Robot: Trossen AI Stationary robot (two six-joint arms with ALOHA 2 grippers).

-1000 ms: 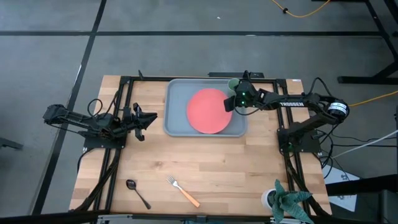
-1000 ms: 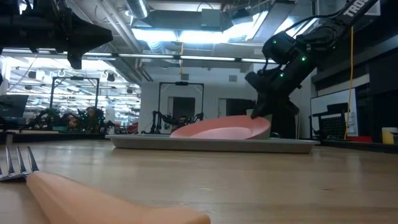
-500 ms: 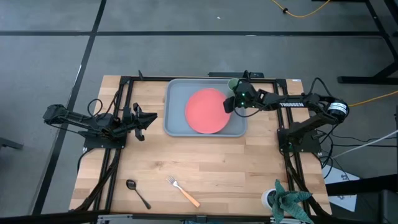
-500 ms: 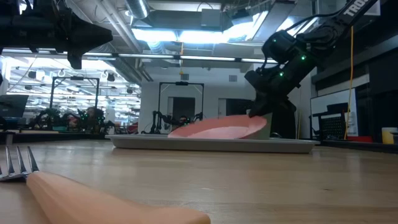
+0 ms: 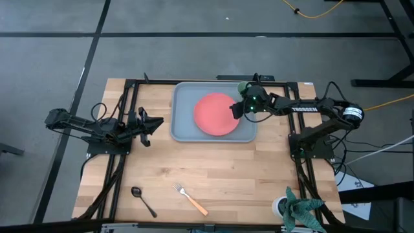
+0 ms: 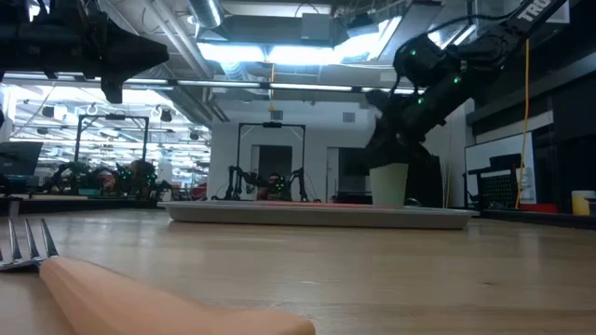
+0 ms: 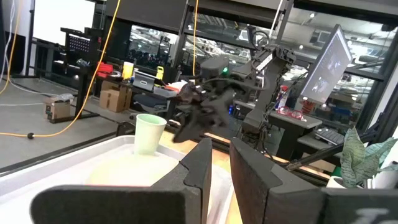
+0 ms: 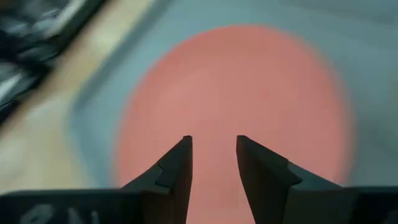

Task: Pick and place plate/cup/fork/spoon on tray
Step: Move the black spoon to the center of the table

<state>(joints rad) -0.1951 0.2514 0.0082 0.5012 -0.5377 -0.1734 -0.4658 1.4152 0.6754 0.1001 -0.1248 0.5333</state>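
Lying at the table's [image 5: 213,162] near edge, the fork [image 5: 189,198] and spoon [image 5: 143,200] are seen well apart from both arms, handles angled toward the right. Farther back, the plate [image 5: 216,114] is set flat in the tray [image 5: 182,116]. The right pincer [image 5: 238,108], spread and empty, is held over the plate's right rim. Just beyond, the cup [image 5: 242,87] stands inside the tray, nearest this arm. The left pincer [image 5: 155,123] is narrowly parted, idle left of the tray.
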